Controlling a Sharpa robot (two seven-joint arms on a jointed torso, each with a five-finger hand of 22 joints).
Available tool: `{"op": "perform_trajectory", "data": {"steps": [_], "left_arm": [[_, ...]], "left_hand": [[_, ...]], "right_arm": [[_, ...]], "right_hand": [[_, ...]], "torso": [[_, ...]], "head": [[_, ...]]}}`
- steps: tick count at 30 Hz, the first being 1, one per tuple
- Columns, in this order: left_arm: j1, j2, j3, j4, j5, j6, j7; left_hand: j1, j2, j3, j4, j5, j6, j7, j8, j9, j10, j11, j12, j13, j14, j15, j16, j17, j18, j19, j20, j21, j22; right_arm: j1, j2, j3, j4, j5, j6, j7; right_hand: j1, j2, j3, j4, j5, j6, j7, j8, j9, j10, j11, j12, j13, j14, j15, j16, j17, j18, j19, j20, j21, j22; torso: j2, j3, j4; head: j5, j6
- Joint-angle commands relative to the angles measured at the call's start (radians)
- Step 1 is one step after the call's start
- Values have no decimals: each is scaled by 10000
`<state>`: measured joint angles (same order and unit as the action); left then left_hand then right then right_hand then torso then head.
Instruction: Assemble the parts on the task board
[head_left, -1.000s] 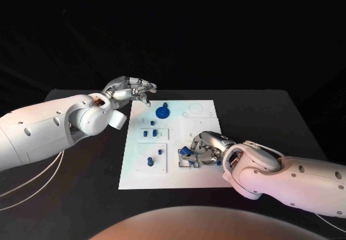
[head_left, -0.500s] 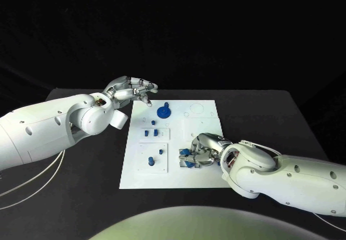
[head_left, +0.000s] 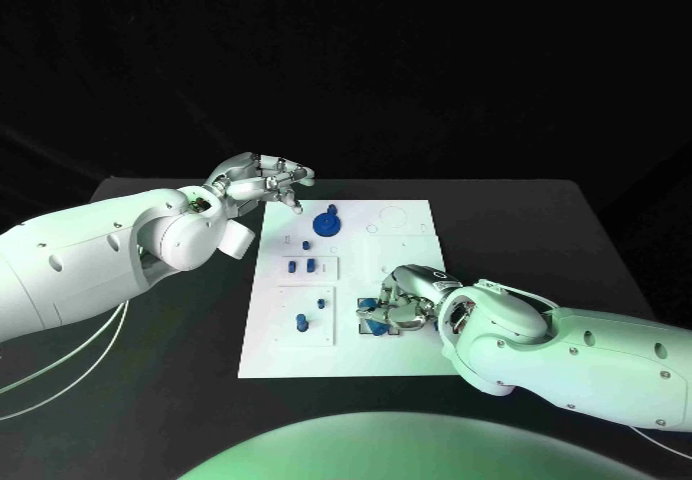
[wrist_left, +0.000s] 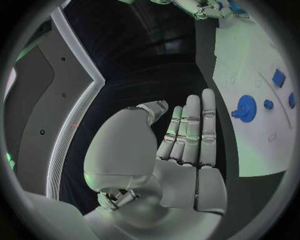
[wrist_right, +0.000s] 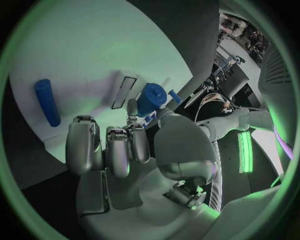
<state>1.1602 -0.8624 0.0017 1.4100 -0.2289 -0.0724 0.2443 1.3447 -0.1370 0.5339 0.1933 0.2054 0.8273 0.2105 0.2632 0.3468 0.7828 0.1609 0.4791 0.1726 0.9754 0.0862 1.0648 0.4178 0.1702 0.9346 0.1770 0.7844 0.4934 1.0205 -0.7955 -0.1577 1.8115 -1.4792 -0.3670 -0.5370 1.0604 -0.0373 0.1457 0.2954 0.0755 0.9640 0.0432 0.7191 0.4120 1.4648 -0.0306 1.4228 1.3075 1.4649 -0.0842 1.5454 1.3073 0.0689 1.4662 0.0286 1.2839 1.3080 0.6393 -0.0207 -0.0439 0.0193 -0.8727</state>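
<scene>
Nearest the bench's front edge, on the right half of the task board (head_left: 404, 355), the right hand (head_left: 405, 303) is curled down over a small blue part (head_left: 376, 326). From the right wrist view its fingers (wrist_right: 119, 150) bend inward and a blue cylindrical part (wrist_right: 150, 98) sits at the fingertips, apparently pinched between thumb and finger, though how firmly cannot be told. That part looks like hard moulded plastic: light, stiff and smooth, so likely to slip or twist if squeezed off-centre. I would judge the safest hold to be across its round sides, low enough that it stays upright while it is pressed into its seat.

Just left of that hand, a blue peg (head_left: 300, 322) stands in a raised white block nearer the board's left edge, and a little farther back a pair of short blue pegs (head_left: 299, 266) sits in a second block. These too look rigid and small, best taken by fingertips rather than the whole palm.

Farther back, near the board's far edge, lies a blue gear (head_left: 327, 224), with bare round outlines beside it toward the far right corner. It looks flat and toothed, and would be easiest to lift by its raised hub.

Farthest, above the board's far left corner, the left hand (head_left: 265, 181) hovers, fingers loosely bent and apart, holding nothing.
</scene>
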Motion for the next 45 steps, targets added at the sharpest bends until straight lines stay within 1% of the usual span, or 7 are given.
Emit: {"op": "perform_trajectory", "data": {"steps": [1, 9, 13, 21, 35, 37, 45], "left_arm": [[12, 1, 5, 29, -2, 64, 37], [13, -7, 5, 37, -7, 66, 31], [13, -16, 5, 36, -13, 62, 25], [13, -15, 5, 31, -25, 71, 22], [13, -65, 5, 24, -36, 77, -9], [12, -67, 5, 21, -38, 82, -13], [11, -58, 4, 10, -65, 99, -51]], "left_hand": [[-107, 12, -9, 42, 48, -81, 44, 35, 13, -69, -19, 31, -7, -55, -9, 34, -10, 134, 46, 0, -43, -9], [-107, 12, -9, 42, 48, -81, 44, 35, 13, -69, -19, 31, -7, -55, -9, 34, -10, 134, 46, 0, -43, -9], [-115, 33, 1, 58, 53, -89, 41, 42, 13, -81, -20, 44, -9, -57, -9, 36, -11, 134, 52, 1, -55, -18], [-115, 33, 1, 58, 53, -89, 41, 42, 13, -81, -20, 44, -9, -57, -9, 36, -11, 134, 52, 1, -55, -18], [-115, 33, 1, 58, 53, -89, 41, 42, 13, -81, -20, 44, -9, -57, -9, 36, -11, 134, 52, 1, -55, -18], [-115, 33, 1, 58, 53, -89, 41, 42, 13, -81, -20, 44, -9, -57, -9, 36, -11, 134, 52, 1, -55, -18], [-115, 33, 1, 58, 53, -89, 41, 42, 13, -81, -20, 44, -9, -57, -9, 36, -11, 134, 52, 1, -55, -18]], "right_arm": [[-20, 7, -15, -27, -305, 72, -218], [-20, 13, -13, -15, -501, -45, -251], [-21, -2, -12, 14, -540, -74, -255], [-21, -110, -10, 165, -529, -94, -223], [10, -1149, 2, 1129, 420, -216, 912], [18, -1278, 2, 1203, 730, -269, 1274], [32, -1590, 1, 1146, 1369, 181, 1967]], "right_hand": [[-105, 15, 61, -10, 28, 58, -100, 36, 13, 385, -54, 70, 1356, 950, -86, 61, 2086, -162, 240, -87, 70, 1864], [-549, 172, 108, -1, 18, 70, -125, 139, 20, 415, -76, 85, 1394, 960, -107, 78, 2135, -174, 266, -108, 132, 1894], [-1917, -459, -209, 20, 67, 41, -132, 308, 22, 424, -84, 48, 1413, 964, -114, 87, 2164, -176, 274, -120, 121, 1917], [-2491, -365, -711, -5, -29, -12, -130, 391, 17, 419, -82, 12, 1414, 963, -116, 85, 2163, -171, 268, -124, 84, 1921], [-845, -222, -1224, -68, -17, -189, -105, 501, -43, 391, -54, -77, 1418, 953, -97, 64, 2118, -150, 228, -108, -71, 1901], [41, -247, -1350, -111, -11, -367, -36, 436, -93, 334, 3, -163, 1382, 926, -46, 12, 1991, -112, 155, -69, -303, 1848], [1036, -370, -1645, -181, 1, -421, -10, 424, -125, 296, 25, -222, 1375, 913, -24, -18, 1926, -91, 117, -40, -434, 1823]], "torso": [[5, -3, 2], [1, -4, 8], [12, -3, 7], [4, 1, 8], [-5, -2, -6], [-9, -4, -7], [4, -2, 21]], "head": [[-4, 1], [-25, 1], [-26, 1], [-33, 1], [8, 1], [7, 1], [12, 1]]}}
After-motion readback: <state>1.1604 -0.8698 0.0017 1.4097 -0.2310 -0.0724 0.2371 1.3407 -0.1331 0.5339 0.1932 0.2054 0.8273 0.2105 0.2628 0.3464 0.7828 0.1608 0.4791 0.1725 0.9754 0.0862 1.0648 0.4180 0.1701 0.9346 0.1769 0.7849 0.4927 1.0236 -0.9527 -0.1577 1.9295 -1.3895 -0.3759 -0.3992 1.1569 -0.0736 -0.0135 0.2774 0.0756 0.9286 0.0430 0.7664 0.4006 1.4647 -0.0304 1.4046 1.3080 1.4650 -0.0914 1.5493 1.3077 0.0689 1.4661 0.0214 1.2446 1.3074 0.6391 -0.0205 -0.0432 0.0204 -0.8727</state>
